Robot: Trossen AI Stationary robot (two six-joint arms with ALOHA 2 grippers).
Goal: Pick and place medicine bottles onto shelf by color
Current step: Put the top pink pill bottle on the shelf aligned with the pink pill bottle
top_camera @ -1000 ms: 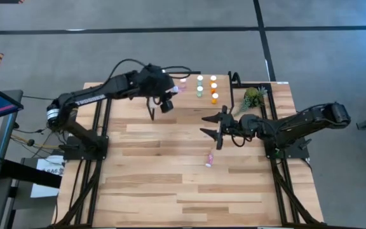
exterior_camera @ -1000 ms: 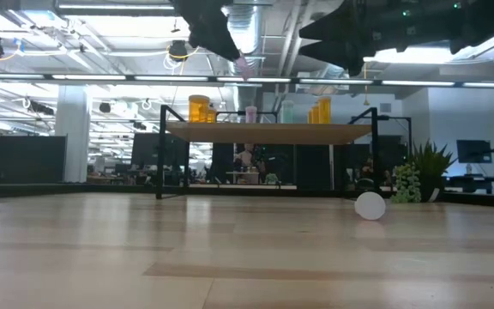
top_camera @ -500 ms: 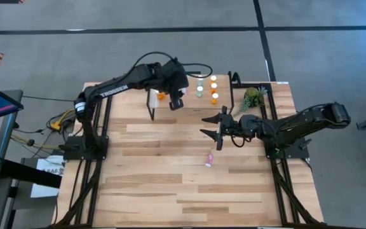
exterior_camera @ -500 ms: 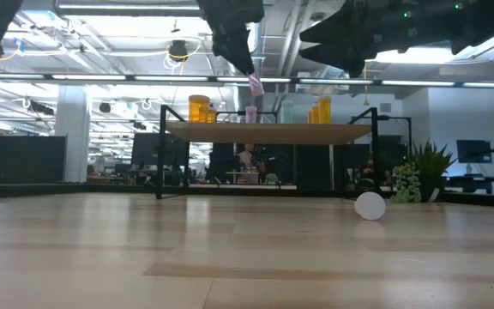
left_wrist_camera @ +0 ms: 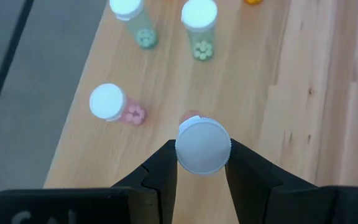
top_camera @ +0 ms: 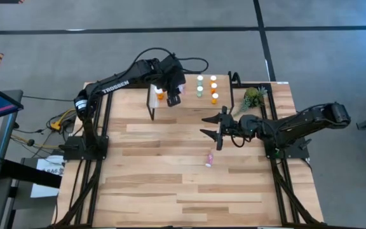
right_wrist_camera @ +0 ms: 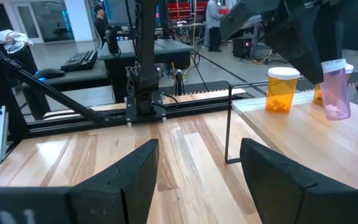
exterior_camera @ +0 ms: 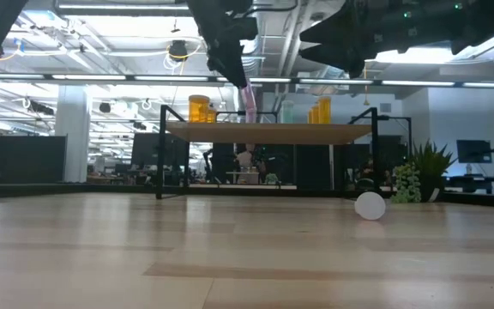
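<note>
- The left hand [left_wrist_camera: 202,171] is held over the shelf [exterior_camera: 273,133], at the far side of the tabletop [top_camera: 170,165], closed on a pink bottle [left_wrist_camera: 202,146] just under its white cap.
- The pink bottle is carried upright, cap up, seemingly so that it can be set straight down on its base; in the low view its base is seen at, or just above, the shelf surface, and contact cannot be told.
- Just beside it on the shelf another pink bottle [left_wrist_camera: 112,104] is standing, so the spot appears to be chosen to keep the pinks together.
- Further along the shelf two pale green bottles [left_wrist_camera: 197,23] are grouped, and orange bottles [exterior_camera: 199,109] are gathered apart from them, in keeping with a sort by colour.
- Nearer the middle of the tabletop one pink bottle [top_camera: 208,160] is left lying on its side, not yet shelved.
- The right hand [top_camera: 214,130] is hovering open and empty above the tabletop near that fallen bottle, judged to be waiting for it.
- A small plant [top_camera: 253,97] is standing by the shelf's right end, untouched.
</note>
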